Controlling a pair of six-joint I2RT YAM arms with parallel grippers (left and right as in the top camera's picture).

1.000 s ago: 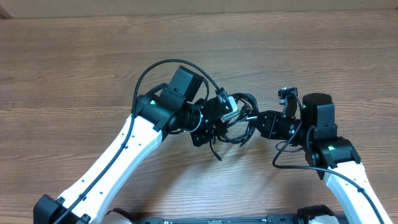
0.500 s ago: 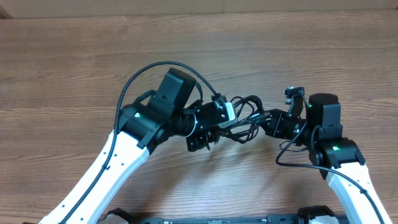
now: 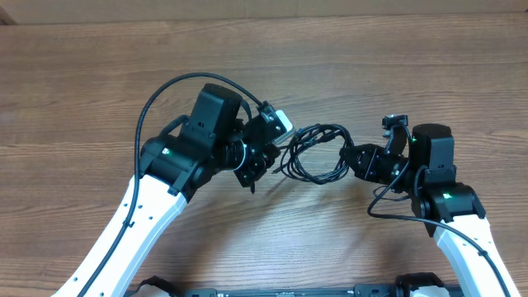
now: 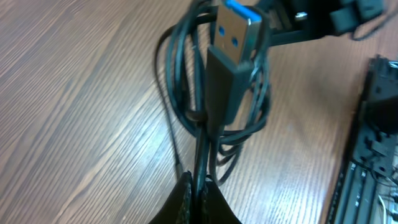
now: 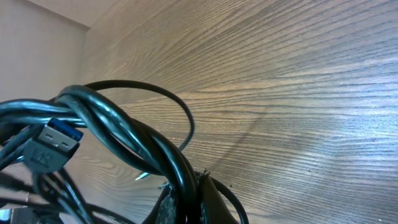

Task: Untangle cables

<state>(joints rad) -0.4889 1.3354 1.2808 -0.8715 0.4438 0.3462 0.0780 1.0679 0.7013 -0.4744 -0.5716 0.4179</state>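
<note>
**Two arms hold a cable tangle between them**

We see a wooden table (image 3: 91, 74) from above. Two robot arms reach in from its near edge, the left arm (image 3: 148, 206) and the right arm (image 3: 466, 243), with their tools facing one another. The cables (image 3: 318, 153) sit between the two tools as a loose bundle of thin black loops, and each side of the bundle runs into a tool.

The left gripper (image 4: 199, 196) is fully closed, pinching a few strands just ahead of its fingertips. The right gripper (image 5: 193, 186) is closed too, clamped on a thick twist of cord at its tips. A blue-tongued USB plug (image 4: 231, 56) stands just beyond the left tool, lying across the loops.

We judge the task to be at the pulling-apart step, with the tangle not yet undone. The next move likely calls for opening the right gripper to let go of the cord
</note>
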